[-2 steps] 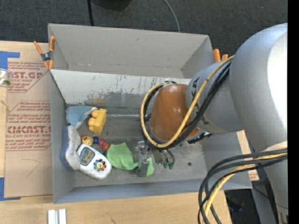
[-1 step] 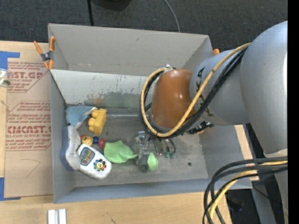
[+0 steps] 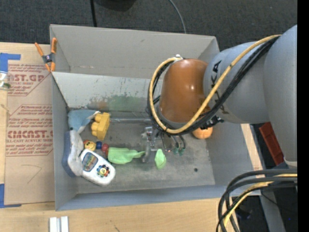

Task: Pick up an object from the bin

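Observation:
My gripper (image 3: pixel 153 146) reaches down to the bin floor near the middle, under the arm's orange cover. Its metal fingers stand right between a long light-green soft thing (image 3: pixel 121 155) on the left and a small green piece (image 3: pixel 160 159) on the right. Both green things lie on the floor touching or almost touching the fingertips. Nothing shows clearly between the fingers. An orange ball-like thing (image 3: pixel 203 132) peeks out at the right, partly hidden by the arm.
Along the left wall lie a yellow toy block (image 3: pixel 100 123), a light-blue soft thing (image 3: pixel 77 118), a white toy phone with coloured buttons (image 3: pixel 96 166) and a small red-yellow-blue toy (image 3: pixel 94 145). The arm covers the bin's right half.

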You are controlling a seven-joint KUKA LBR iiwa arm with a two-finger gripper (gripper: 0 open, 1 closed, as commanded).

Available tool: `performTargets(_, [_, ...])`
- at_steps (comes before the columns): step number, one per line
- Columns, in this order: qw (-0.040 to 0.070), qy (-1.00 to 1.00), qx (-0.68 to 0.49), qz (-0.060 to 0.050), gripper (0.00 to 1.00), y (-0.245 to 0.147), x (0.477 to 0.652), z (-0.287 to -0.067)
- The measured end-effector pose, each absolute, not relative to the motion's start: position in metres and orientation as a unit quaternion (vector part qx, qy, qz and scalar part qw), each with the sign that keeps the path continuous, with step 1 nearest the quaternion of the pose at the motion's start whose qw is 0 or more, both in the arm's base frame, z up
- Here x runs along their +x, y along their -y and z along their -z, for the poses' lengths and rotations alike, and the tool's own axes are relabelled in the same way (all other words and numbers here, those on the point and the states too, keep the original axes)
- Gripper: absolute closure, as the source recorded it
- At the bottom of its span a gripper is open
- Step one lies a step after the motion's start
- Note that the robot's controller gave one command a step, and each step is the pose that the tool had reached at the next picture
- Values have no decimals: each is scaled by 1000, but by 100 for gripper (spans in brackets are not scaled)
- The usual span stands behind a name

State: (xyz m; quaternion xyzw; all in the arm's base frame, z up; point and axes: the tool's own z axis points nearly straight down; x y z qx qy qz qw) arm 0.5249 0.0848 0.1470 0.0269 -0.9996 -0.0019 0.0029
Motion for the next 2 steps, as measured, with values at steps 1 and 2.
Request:
performTargets(1, [7, 1000, 21, 2, 100, -85, 520, -158])
performTargets(2, [1, 999, 38, 2, 100, -73, 524, -274])
